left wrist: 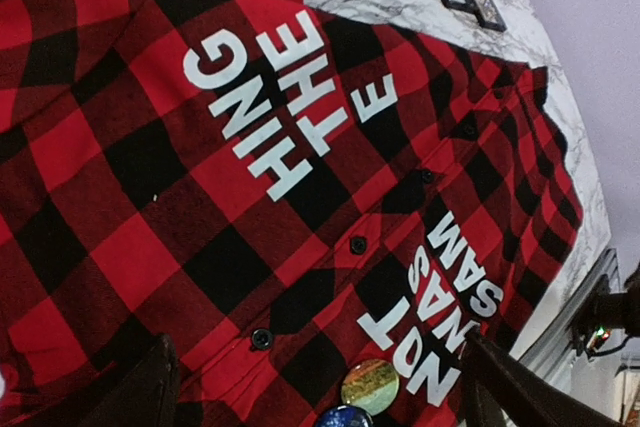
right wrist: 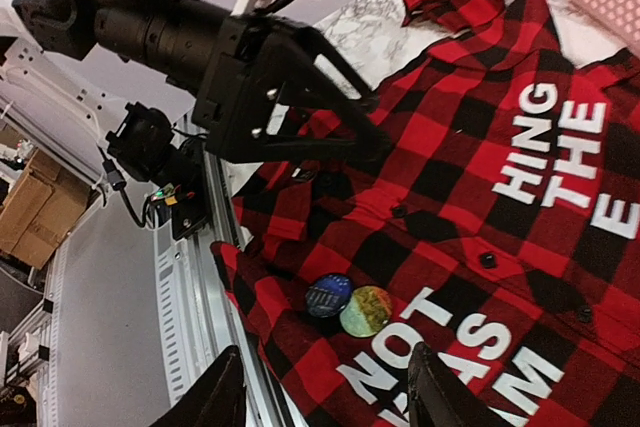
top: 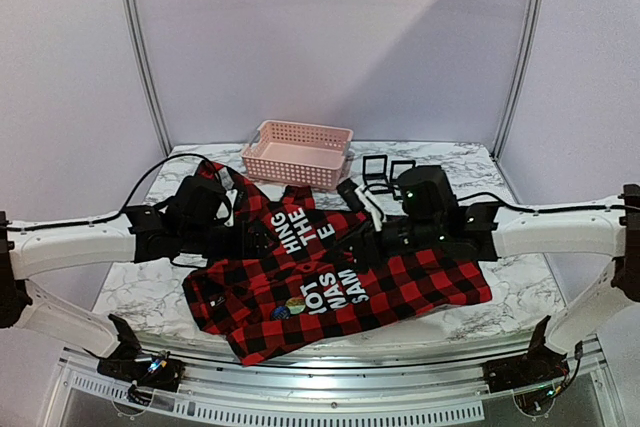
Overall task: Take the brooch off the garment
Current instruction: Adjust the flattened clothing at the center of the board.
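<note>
Hovering over the near hem is the step in hand: neither arm has taken hold yet. Nearest the arms, just beside the white "NOT" lettering, two round badges sit touching each other, a dark blue badge (right wrist: pixel 328 295) and a yellow-green badge (right wrist: pixel 366 310). Which of them is the brooch I cannot tell; possibly both.

The right arm's fingers (right wrist: pixel 222 392) are partly spread with nothing between them, and the badges lie just ahead of them. The left arm's fingers (left wrist: pixel 140 392) are spread wide and empty, over the same patch of cloth.

As I judge it, the next move calls for one arm to press down the plaid flannel shirt (top: pixel 420 282) beside a badge while the other pinches its rim and works it free. The shirt lies rumpled across the marble table (top: pixel 150 297).

The clasp behind the badges is hidden, part of the lettering is lost in folds, and the blue badge is cut off at the edge of the left wrist view. Farther back stand a pink basket (top: pixel 290 167) and small black frames (top: pixel 375 169).
</note>
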